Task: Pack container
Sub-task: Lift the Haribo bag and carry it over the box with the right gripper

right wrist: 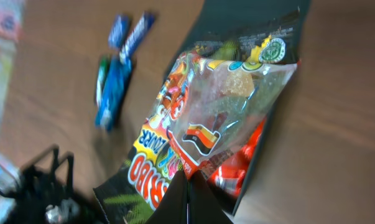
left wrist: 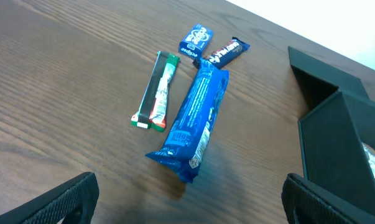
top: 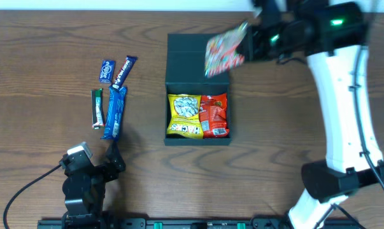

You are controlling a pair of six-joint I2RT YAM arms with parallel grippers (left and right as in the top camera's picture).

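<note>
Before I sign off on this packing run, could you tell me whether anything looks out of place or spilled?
Nothing is spilled. The only unsettled item is the gummy bag, hanging from the shut right tool above the open lid of the container rather than inside. The loose blue packet has one crumpled end.

The dark wooden table (top: 274, 146) carries the open container (top: 198, 140) near its middle. Left of it lie a small blue box (top: 107, 70), a dark blue bar (top: 125, 70), a green stick pack (top: 97, 108) and a long blue packet (top: 114, 112).
</note>
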